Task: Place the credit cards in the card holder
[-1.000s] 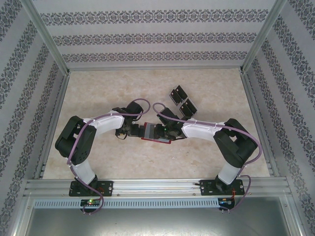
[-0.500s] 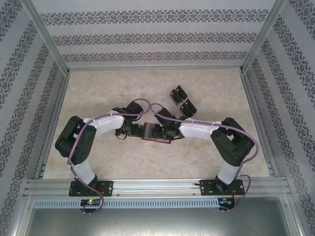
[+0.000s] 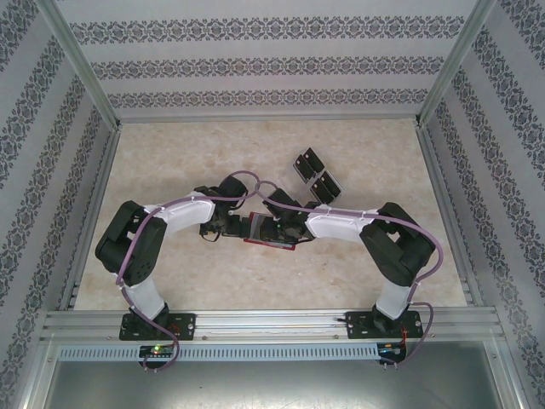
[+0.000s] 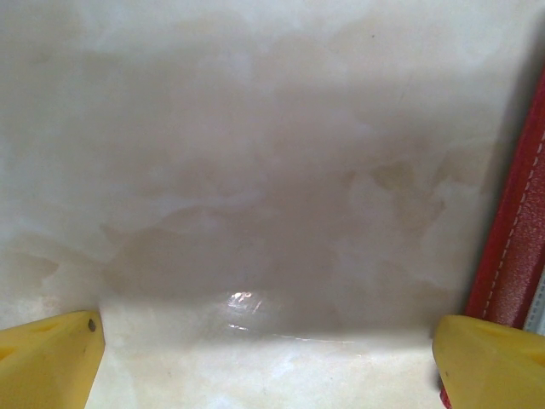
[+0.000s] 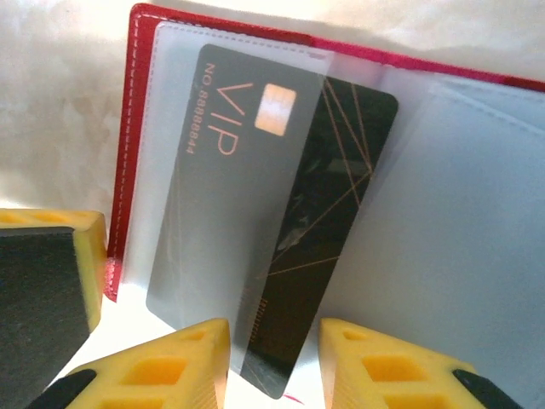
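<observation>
Item one, my left claw (image 4: 272, 366): jaws spread wide, nothing between them but bare worktop (image 4: 255, 153), one tip set just beside the red stitched edge of the card holder (image 4: 516, 239). I judge its job to be steadying the holder, not carrying. Item two, the card holder itself: lying open on the worktop between my two claws, near the middle front, red cover down and clear sleeve (image 5: 174, 111) facing up. Item three, one credit card (image 5: 255, 170), black with "VIP" lettering and a chip: its upper part sits under the clear sleeve, at a slant, and its lower end sticks out of the pocket. Partly inserted, not seated. Item four, my right claw (image 5: 272, 375): closed partway, the tips bracketing the card's protruding lower end, which I read as not yet a grip. Item five, the spare credit cards (image 3: 308, 162): two small dark groups lying on the worktop beyond and to the right of the holder, well apart from it, untouched; their exact count is too small to tell. Tally, as judged: no card fully stowed that I can see, one in progress, the spares left to fetch.
</observation>
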You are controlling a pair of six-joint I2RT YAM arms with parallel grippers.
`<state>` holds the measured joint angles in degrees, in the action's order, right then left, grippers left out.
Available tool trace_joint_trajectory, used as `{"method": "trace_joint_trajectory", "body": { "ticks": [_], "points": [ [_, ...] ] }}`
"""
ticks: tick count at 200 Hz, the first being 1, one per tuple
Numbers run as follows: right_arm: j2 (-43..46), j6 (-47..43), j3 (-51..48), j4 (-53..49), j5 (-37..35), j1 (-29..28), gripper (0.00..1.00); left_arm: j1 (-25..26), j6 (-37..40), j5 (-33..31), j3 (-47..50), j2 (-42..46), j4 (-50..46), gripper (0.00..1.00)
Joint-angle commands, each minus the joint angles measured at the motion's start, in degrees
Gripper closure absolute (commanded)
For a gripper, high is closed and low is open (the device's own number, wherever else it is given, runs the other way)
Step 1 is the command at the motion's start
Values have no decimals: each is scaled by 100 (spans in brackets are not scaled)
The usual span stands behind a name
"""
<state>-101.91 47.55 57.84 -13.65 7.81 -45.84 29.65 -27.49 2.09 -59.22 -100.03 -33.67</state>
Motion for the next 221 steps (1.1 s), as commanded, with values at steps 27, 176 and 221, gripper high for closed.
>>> {"method": "trace_joint_trajectory", "body": {
  "ticks": [27,176,221],
  "points": [
    [338,-106,-41,-220,-203,204,65,149,-75,276,77,-78,252,1],
    [829,282,-831,145,-452,341,85,147,163,-49,-685,131,-299,1],
    [1093,318,-1102,237,-551,362,91,167,319,-38,-1179,4,-544,1]
  ]
}}
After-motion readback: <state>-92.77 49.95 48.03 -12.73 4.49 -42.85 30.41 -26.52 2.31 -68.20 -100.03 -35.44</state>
